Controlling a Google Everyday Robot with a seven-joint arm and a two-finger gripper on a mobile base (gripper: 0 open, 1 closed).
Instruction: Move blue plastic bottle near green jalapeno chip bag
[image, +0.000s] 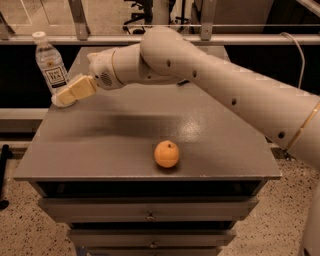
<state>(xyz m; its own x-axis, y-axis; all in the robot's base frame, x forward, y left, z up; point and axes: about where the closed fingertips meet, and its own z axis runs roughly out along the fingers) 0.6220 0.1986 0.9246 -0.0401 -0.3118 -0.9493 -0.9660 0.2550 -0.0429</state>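
Observation:
The blue plastic bottle (50, 65) stands upright at the far left corner of the grey table (120, 145); it is clear, with a white cap and a white label. My gripper (69, 94) is at the bottle's right side, about halfway up it and well above the table. The green jalapeno chip bag is hidden behind my arm (210, 80), which reaches across the far side of the table from the right.
An orange (166, 153) lies near the table's front edge, a little right of centre. The table is a cabinet with drawers (150, 216) below. A railing (80, 30) runs behind the table's far edge.

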